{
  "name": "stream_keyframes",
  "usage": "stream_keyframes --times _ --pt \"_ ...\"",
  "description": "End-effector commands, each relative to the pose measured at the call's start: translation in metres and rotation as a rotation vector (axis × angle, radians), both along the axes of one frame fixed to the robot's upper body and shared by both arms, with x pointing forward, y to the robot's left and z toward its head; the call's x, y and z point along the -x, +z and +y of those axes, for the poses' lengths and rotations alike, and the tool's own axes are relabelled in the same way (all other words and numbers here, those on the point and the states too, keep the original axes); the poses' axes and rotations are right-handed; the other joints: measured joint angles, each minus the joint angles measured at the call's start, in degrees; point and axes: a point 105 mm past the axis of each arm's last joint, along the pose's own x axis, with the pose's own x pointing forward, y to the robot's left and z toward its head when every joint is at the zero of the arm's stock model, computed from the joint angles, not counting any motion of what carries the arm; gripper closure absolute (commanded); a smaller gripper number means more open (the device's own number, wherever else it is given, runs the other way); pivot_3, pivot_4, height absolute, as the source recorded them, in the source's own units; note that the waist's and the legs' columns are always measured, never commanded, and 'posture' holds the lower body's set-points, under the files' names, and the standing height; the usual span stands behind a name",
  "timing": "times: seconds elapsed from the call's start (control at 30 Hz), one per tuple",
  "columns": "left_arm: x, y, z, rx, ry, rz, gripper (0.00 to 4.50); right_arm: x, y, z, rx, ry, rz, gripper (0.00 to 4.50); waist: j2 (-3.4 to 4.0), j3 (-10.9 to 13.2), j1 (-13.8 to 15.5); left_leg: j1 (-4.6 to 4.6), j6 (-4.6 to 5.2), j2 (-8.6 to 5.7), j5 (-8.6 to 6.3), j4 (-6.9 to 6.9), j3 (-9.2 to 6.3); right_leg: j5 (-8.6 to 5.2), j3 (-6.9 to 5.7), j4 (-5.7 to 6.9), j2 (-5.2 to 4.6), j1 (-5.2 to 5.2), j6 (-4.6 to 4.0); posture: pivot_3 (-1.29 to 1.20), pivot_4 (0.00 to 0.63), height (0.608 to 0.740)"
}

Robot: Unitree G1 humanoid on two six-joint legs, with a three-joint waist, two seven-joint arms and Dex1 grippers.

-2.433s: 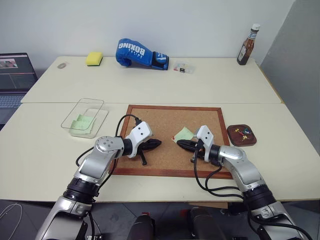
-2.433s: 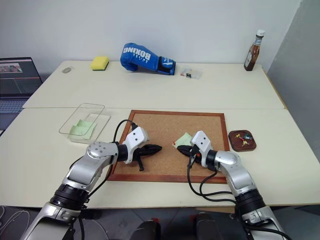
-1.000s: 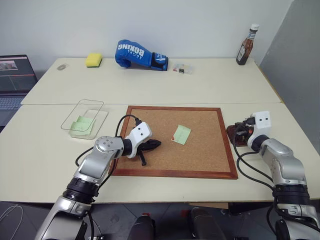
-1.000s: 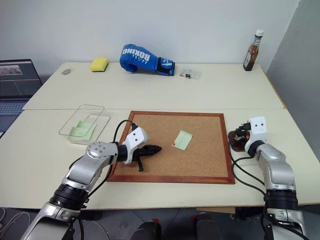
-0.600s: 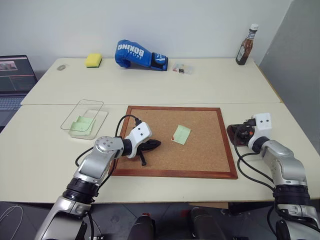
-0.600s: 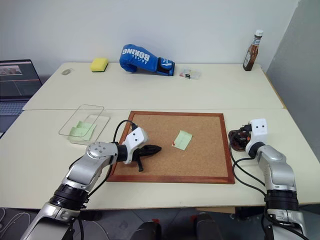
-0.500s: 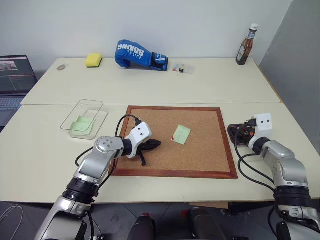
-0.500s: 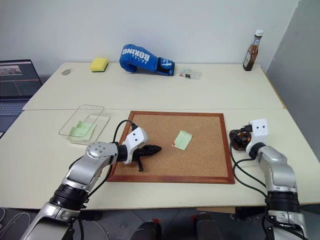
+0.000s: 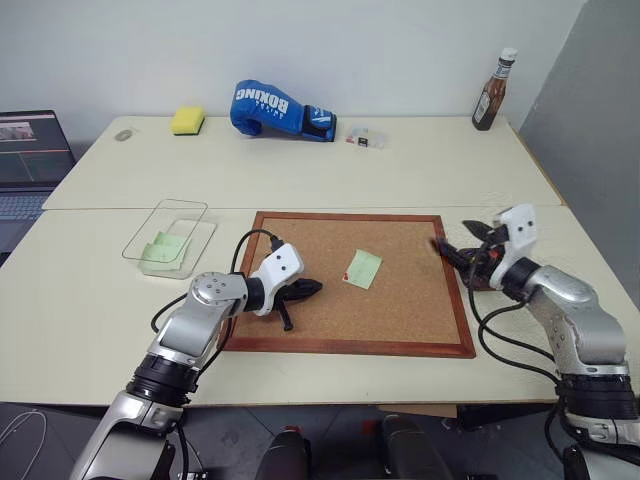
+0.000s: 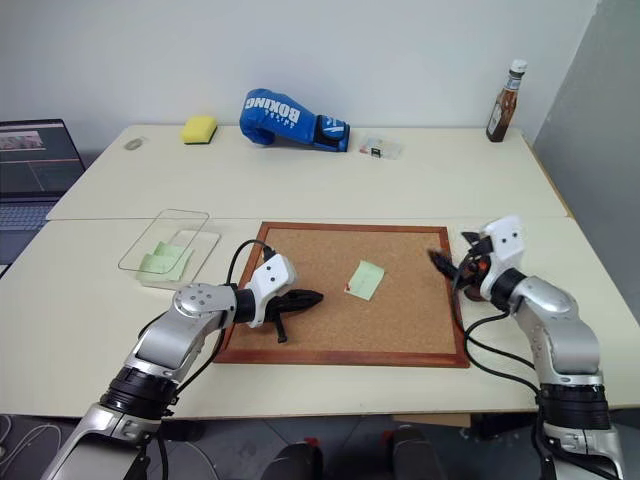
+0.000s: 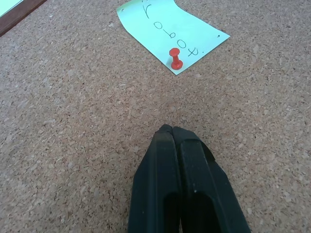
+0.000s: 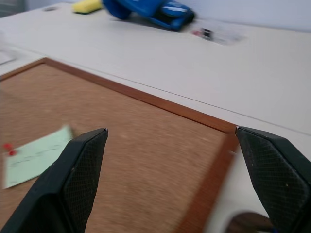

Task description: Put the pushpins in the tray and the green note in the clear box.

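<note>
On the corkboard (image 9: 400, 290), a red pushpin (image 11: 175, 58) pins the green note (image 9: 363, 268). Left gripper (image 9: 316, 287) rests pinched together nearby; right gripper (image 9: 455, 243) gapes wide over the board's right edge.

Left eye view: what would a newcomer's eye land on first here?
Probably the blue boxing glove at the far side of the table, the brightest thing there. Next, the corkboard in the middle, with a green note held to it by a red pushpin. The right gripper hangs wide open over the board's right edge, while the left gripper rests shut on the cork.
</note>
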Motion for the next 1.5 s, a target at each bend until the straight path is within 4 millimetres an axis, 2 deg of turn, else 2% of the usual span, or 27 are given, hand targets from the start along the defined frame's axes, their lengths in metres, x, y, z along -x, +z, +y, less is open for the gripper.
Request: stream_keyframes --times 0.03,0.2,0.47,0.6,0.77,1.1,1.27,1.37,1.5 --pt "0.016 -0.045 0.008 -0.089 0.014 0.168 4.5 0.017 -0.002 0.05 0.054 0.258 -0.041 0.04 0.0 0.0 0.0 0.0 0.0 0.0 0.0 0.0 0.0 0.0 0.0 0.0 0.0 0.0 0.0 0.0 0.15 0.74" --pt "0.017 -0.044 0.007 -0.074 0.025 0.177 4.5 0.021 -0.019 0.092 0.056 0.416 -0.013 0.04 -0.02 0.0 0.0 0.0 0.0 0.0 0.0 0.0 -0.03 0.0 -0.02 0.0 0.0 0.0 0.0 0.0 0.15 0.74" --pt "0.021 -0.043 0.008 -0.041 0.044 0.198 4.5 0.003 -0.042 0.126 0.036 0.463 0.038 0.04 -0.07 0.0 0.0 0.0 0.0 0.01 0.0 -0.01 -0.03 0.05 -0.03 0.01 0.0 0.0 0.07 0.0 0.15 0.74" --pt "0.022 -0.041 0.006 -0.019 0.044 0.199 4.5 -0.008 -0.055 0.136 0.051 0.456 0.052 0.69 -0.07 0.0 0.0 0.01 0.0 0.02 0.0 -0.02 -0.04 0.09 -0.04 0.03 0.01 0.0 0.14 0.0 0.15 0.74" --pt "0.026 -0.04 0.005 -0.013 0.048 0.201 4.5 -0.012 -0.064 0.136 0.075 0.456 0.057 1.61 -0.06 0.0 -0.1 -0.01 -0.01 0.01 0.0 -0.02 -0.03 0.13 -0.03 0.03 0.01 -0.01 0.2 0.0 0.15 0.74" --pt "0.03 -0.04 0.004 -0.013 0.044 0.203 4.5 -0.017 -0.064 0.133 0.074 0.445 0.041 3.56 -0.06 0.0 -0.3 0.02 -0.01 0.02 -0.01 -0.03 -0.03 0.15 -0.02 0.03 0.01 -0.01 0.23 0.0 0.15 0.74" --pt "0.03 -0.04 0.004 -0.014 0.042 0.202 4.5 -0.016 -0.062 0.132 0.074 0.446 0.032 4.37 -0.06 0.0 -0.3 0.02 -0.01 0.02 -0.01 -0.02 -0.03 0.15 -0.02 0.04 0.01 -0.01 0.24 0.0 0.15 0.74" --pt "0.03 -0.04 0.004 -0.014 0.042 0.204 4.5 -0.018 -0.056 0.129 0.073 0.44 0.017 4.45 -0.06 0.0 -0.3 0.01 -0.01 0.02 -0.01 -0.03 -0.03 0.15 -0.03 0.04 0.01 -0.01 0.24 0.0 0.15 0.74" --pt "0.032 -0.042 0.002 -0.012 0.041 0.21 4.5 -0.022 -0.032 0.125 0.031 0.42 -0.032 4.45 -0.06 0.0 -0.3 0.01 -0.01 0.01 -0.01 -0.03 -0.03 0.15 -0.02 0.04 0.01 -0.01 0.24 0.0 0.15 0.74"
